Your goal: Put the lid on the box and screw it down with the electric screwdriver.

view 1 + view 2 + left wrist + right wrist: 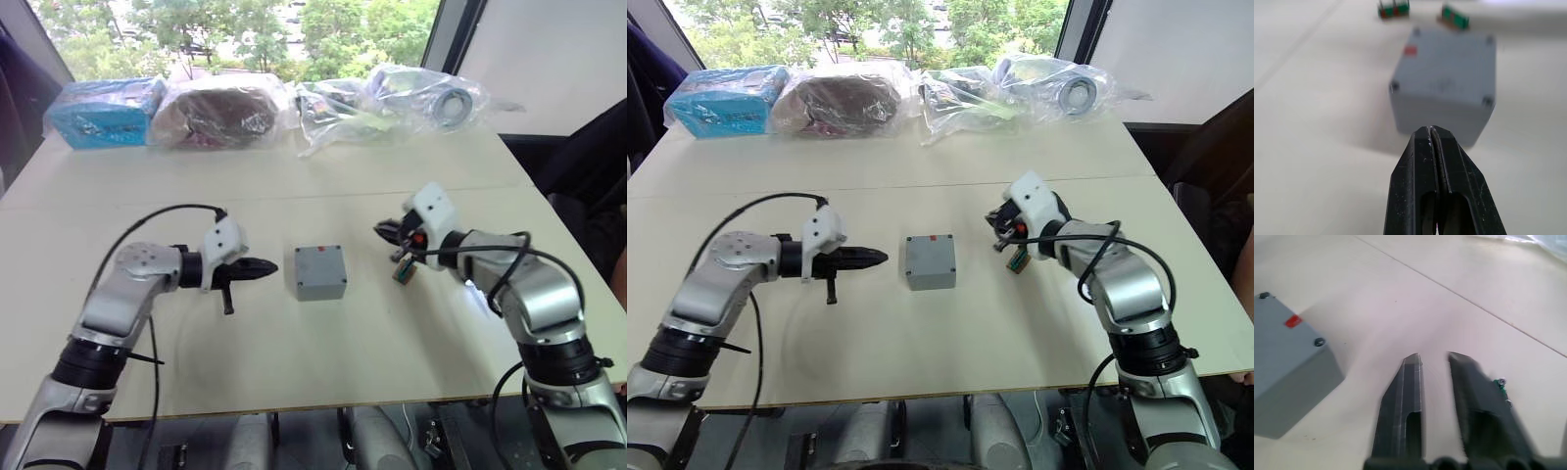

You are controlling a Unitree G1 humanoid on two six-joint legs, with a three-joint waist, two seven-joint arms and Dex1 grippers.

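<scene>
Left eye view: box (320, 272) mid-table, closed empty left end effector (266, 266) near, slightly parted empty right end effector (382, 231) apart.

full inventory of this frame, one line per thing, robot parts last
box: 1, grey with a small red mark, lid on with screws at its corners, mid-table between the two grippers
green pieces: 2, green and brown, on the table beyond the box, near the right gripper
blue package: 1, blue, in clear wrap, far left edge of table
dark bundle: 1, brown, in clear bag, far edge beside the blue package
clear bags: about 2, with parts inside, far edge toward the right
table: 1, cream
left gripper: black fingers closed, pointing at the box
right gripper: black fingers apart, empty
</scene>
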